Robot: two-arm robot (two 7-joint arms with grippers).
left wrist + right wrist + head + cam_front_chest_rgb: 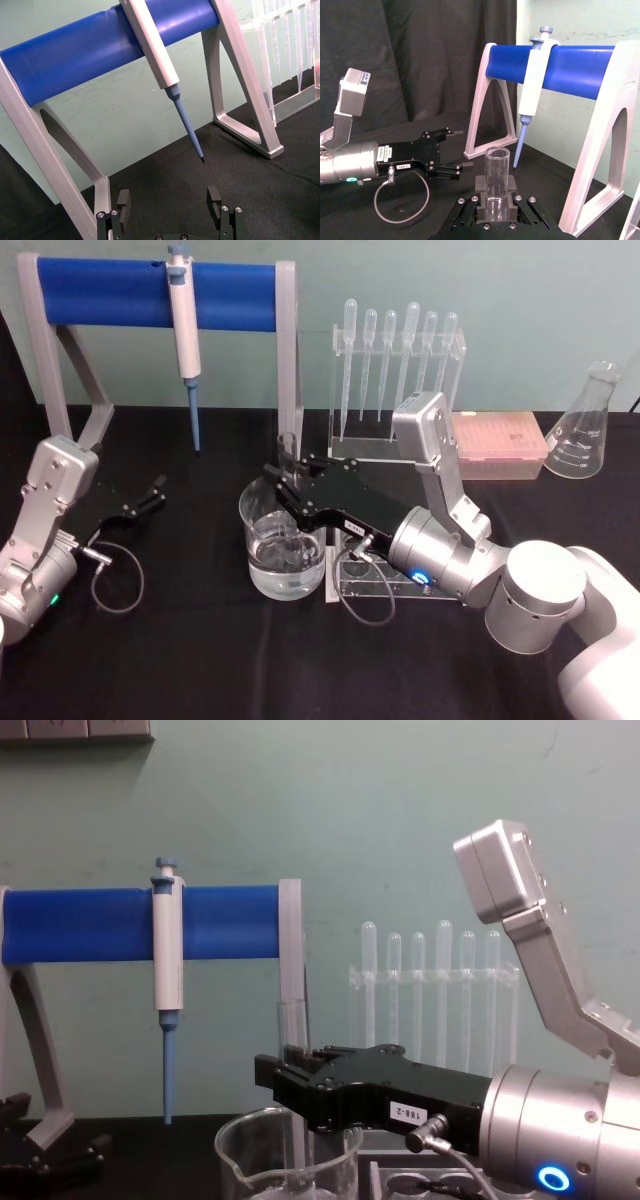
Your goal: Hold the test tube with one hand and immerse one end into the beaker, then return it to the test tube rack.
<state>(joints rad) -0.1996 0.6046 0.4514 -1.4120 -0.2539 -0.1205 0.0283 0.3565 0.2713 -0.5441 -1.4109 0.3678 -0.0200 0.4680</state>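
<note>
While my right end effector (286,483) is pinching the test tube (287,452) upright over the beaker (247,528) at the tabletop's (200,660) middle (my left end effector (150,492) is idling spread near the left edge), I am risking knocking glass against the rim if I drift sideways.

The front of the bench (200,660) lies bare, giving open passage before the beaker (285,540). A bare strip separates the beaker from the left gripper (150,495), low at the left. Behind the beaker room is tight: the right leg of the blue stand (150,292) and the hanging pipettor (184,330) stand near, the pipette rack (400,370) beside them. The right gripper (287,480), clamping the test tube (288,448), overhangs the beaker; its wrist and cable cover the test tube rack (378,585).
</note>
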